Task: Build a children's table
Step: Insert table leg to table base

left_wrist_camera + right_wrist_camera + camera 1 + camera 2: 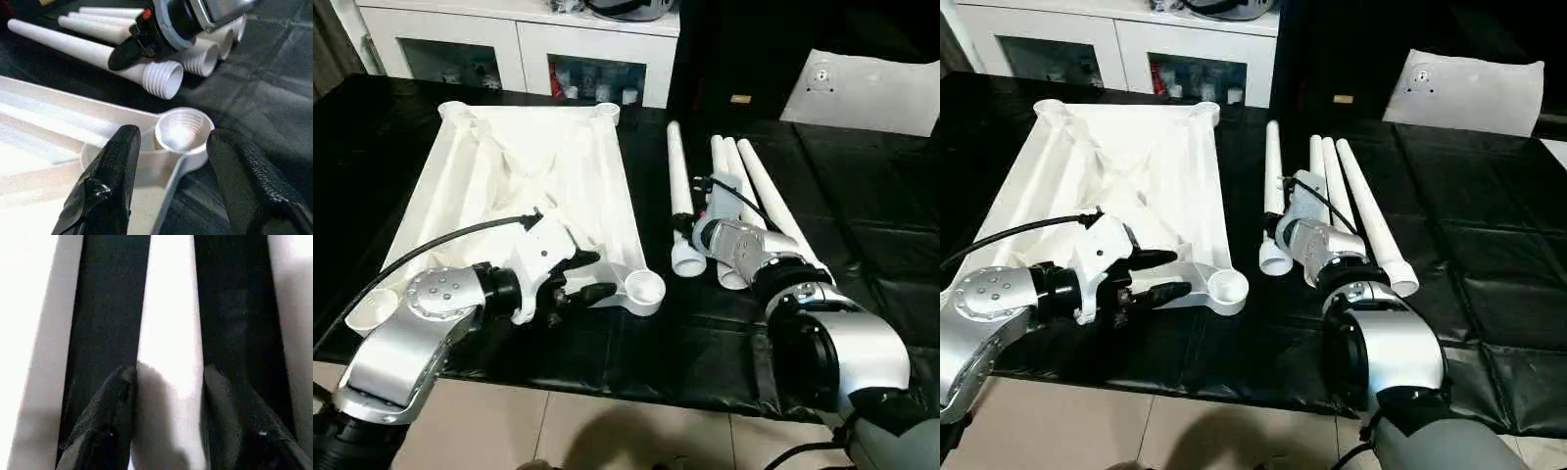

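Table top (524, 186) upside down, left; legs (744, 186) right. Left gripper (168, 161) straddles near corner socket (183, 129), seemingly w/o squeezing. Right gripper (168, 382) clamps one leg (168, 333); off-centre grip could slip.

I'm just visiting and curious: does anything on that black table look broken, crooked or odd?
Nothing stands out. The tabletop lies upside down for assembly, and four legs lie loosely side by side beside it, none visibly damaged.
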Tool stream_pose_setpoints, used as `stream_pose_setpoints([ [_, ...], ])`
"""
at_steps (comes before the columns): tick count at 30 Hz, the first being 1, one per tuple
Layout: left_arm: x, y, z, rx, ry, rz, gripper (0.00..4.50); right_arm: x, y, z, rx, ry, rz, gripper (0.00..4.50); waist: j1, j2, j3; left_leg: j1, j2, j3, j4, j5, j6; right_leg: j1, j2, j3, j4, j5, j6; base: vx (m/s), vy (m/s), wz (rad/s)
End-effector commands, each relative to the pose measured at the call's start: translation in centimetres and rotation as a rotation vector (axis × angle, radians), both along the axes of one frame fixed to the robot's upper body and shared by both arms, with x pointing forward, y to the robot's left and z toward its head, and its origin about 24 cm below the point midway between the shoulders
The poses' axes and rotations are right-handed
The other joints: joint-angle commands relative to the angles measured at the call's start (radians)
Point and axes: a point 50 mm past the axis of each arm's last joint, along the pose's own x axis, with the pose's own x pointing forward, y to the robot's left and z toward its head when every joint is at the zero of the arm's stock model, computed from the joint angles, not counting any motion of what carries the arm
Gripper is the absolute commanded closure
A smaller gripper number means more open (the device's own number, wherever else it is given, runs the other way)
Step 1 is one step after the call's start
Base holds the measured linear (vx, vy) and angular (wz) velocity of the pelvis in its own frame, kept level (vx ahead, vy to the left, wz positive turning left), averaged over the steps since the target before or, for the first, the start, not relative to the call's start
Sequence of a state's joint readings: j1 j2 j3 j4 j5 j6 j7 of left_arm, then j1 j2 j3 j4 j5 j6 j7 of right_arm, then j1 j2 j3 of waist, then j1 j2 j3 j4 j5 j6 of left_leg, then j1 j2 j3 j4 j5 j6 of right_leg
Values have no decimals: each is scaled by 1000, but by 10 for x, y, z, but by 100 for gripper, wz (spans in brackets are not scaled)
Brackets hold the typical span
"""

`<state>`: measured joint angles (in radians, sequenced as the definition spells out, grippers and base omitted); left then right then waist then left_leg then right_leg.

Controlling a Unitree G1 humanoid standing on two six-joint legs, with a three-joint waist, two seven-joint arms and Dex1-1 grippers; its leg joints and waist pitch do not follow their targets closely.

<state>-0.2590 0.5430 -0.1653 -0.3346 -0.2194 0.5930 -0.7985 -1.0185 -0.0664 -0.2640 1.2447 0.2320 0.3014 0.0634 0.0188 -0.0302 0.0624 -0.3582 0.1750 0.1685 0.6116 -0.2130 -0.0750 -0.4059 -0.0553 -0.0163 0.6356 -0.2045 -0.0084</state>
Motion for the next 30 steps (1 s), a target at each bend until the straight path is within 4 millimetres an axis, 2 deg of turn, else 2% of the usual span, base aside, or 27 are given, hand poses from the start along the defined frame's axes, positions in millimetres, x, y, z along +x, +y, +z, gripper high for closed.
stream_pose_setpoints([
  [1, 4, 0, 4, 2, -34, 17, 198, 5, -5, 11, -1, -66, -10, 267, 2, 30, -75, 2, 33, -1, -63, -91, -2, 58, -56, 30, -49, 40, -283, 0, 0, 0],
  [3, 12, -1, 6, -15, -56, 61, 198, 8, -6, 20, 116, -83, -6, 267, 2, 29, -75, 2, 32, 0, -63, -90, 9, 60, -53, 30, -49, 49, -283, 0, 0, 0],
  [5, 23, -1, 10, -58, -37, 128, 198, 11, -8, 38, 245, -199, 16, 267, 8, 32, -75, 2, 33, 0, -61, -80, 22, 62, -55, 32, -50, 68, -284, 0, 0, 0],
  [7, 31, -2, 15, -107, -37, 184, 198, 8, -7, 49, 320, -301, 91, 267, 13, 28, -74, 1, 32, 1, -61, -64, 37, 64, -54, 32, -50, 86, -287, 0, 0, 0],
  [8, 34, -3, 17, -127, -36, 201, 170, 6, -6, 52, 344, -341, 122, 267, 16, 29, -77, 1, 35, -2, -60, -41, 43, 65, -58, 32, -47, 108, -291, 0, 0, 0],
  [10, 39, -6, 23, -171, -39, 217, 163, -1, -7, 59, 398, -421, 190, 267, 20, 27, -78, 1, 37, -2, -59, -25, 56, 68, -59, 33, -46, 130, -292, 0, 0, 0],
  [12, 47, -13, 34, -259, -63, 244, 145, -19, -10, 65, 486, -524, 295, 268, 23, 21, -76, 0, 33, -2, -60, -19, 66, 70, -54, 32, -52, 130, -287, 0, 0, 0],
  [13, 50, -15, 36, -280, -69, 259, 132, -23, -12, 66, 503, -536, 315, 268, 28, 24, -77, 3, 36, -3, -60, -22, 69, 69, -57, 34, -52, 134, -287, 0, 0, 0],
  [15, 57, -18, 43, -358, -52, 304, 118, -33, -15, 66, 542, -562, 355, 268, 28, 21, -76, 1, 35, -4, -63, -41, 66, 70, -58, 32, -57, 89, -292, 0, 0, 0],
  [17, 63, -23, 48, -458, 5, 327, 108, -44, -19, 69, 617, -592, 394, 268, 29, 22, -71, 2, 32, -2, -65, -81, 46, 67, -57, 33, -69, -3, -278, 0, 0, 0],
  [18, 67, -27, 54, -546, 56, 322, 106, -52, -20, 71, 670, -609, 424, 268, 30, 28, -71, 4, 33, -3, -65, -89, 41, 67, -58, 34, -68, -13, -279, 0, 0, 0],
  [20, 71, -38, 69, -726, 144, 253, 106, -69, -20, 73, 738, -630, 491, 269, 36, 21, -71, 3, 32, -6, -65, -93, 44, 67, -58, 33, -75, -29, -271, 0, 0, 0],
  [21, 71, -38, 70, -727, 144, 252, 106, -69, -20, 73, 738, -630, 492, 269, 37, 28, -72, 2, 32, -8, -65, -91, 42, 66, -59, 31, -72, -33, -273, 0, 0, 0],
  [22, 71, -40, 73, -759, 160, 237, 106, -72, -20, 73, 743, -631, 504, 269, 34, 22, -70, -2, 29, -8, -66, -92, 39, 67, -58, 30, -77, -51, -265, 0, 0, 0],
  [23, 72, -47, 78, -806, 202, 191, 106, -79, -15, 76, 754, -639, 557, 269, 34, 31, -69, -4, 28, -11, -67, -94, 35, 67, -60, 30, -78, -69, -262, 0, 0, 0],
  [24, 72, -48, 79, -810, 211, 183, 106, -80, -14, 77, 757, -640, 569, 269, 35, 30, -69, 0, 26, -6, -64, -98, 38, 64, -57, 31, -85, -76, -255, 0, 0, 0],
  [26, 74, -50, 80, -819, 217, 182, 106, -82, -11, 78, 753, -642, 596, 269, 33, 34, -68, -4, 27, -11, -67, -96, 38, 66, -57, 29, -85, -89, -245, 0, 0, 0],
  [27, 75, -51, 80, -824, 218, 186, 106, -82, -11, 79, 751, -641, 602, 269, 32, 30, -68, -4, 27, -10, -67, -97, 39, 66, -57, 30, -87, -96, -241, 0, 0, 0],
  [28, 75, -51, 82, -859, 232, 176, 106, -82, -9, 78, 733, -634, 609, 269, 34, 48, -69, -3, 27, -13, -66, -96, 35, 65, -58, 30, -85, -103, -241, 0, 0, 0],
  [30, 75, -52, 87, -920, 268, 153, 106, -84, -7, 78, 701, -621, 621, 269, 31, 39, -70, -4, 25, -11, -64, -88, 33, 67, -55, 29, -87, -81, -246, 0, 0, 0],
])
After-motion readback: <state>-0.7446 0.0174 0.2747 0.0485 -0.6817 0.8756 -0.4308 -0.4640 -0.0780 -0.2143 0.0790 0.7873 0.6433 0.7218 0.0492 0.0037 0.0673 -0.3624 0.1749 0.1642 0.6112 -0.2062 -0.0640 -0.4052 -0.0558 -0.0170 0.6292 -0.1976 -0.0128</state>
